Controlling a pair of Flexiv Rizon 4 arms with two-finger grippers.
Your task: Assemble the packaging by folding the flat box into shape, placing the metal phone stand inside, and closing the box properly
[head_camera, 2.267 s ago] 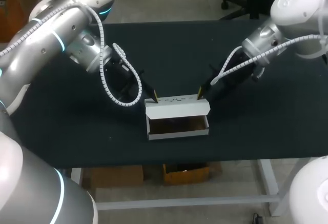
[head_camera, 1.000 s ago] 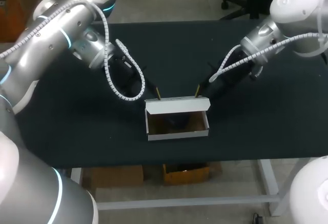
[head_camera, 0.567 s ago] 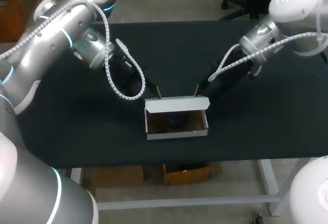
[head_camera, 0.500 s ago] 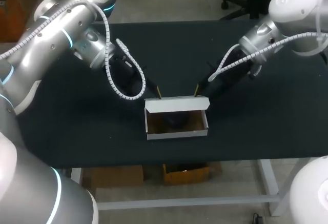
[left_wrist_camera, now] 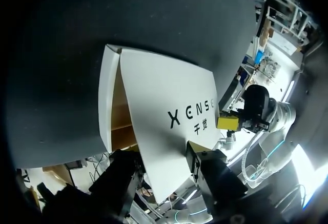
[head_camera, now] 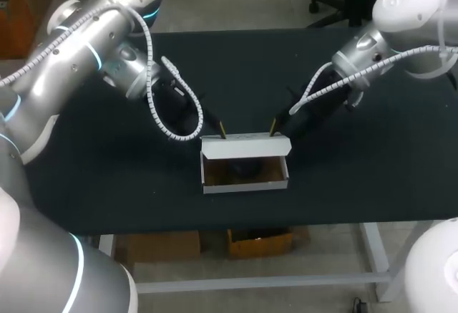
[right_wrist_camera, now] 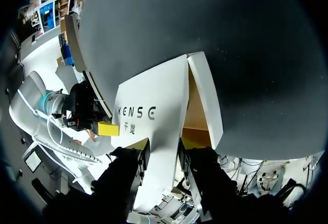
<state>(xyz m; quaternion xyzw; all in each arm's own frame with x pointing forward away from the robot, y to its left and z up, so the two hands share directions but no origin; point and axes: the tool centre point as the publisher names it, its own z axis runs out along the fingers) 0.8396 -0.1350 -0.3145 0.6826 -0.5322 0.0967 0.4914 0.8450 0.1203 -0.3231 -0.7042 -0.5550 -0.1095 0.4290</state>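
Note:
The white box stands open near the table's front, with its lid raised at the back. Inside it lies a dark shape, the phone stand. My left gripper is at the lid's left end, behind it. In the left wrist view the printed lid runs between the open fingers of that gripper. My right gripper is at the lid's right end. Its own view shows the lid between the open fingers of my right gripper. Each wrist view also catches the other arm's yellow tip.
The black table carries nothing else that I can see. Its front edge runs a short way below the box. Both arms slant in from the back corners, their white cable coils hanging beside them.
The box and its raised lid have shifted slightly to the left and back. Both grippers moved a little with it. The lid's tilt looks the same.

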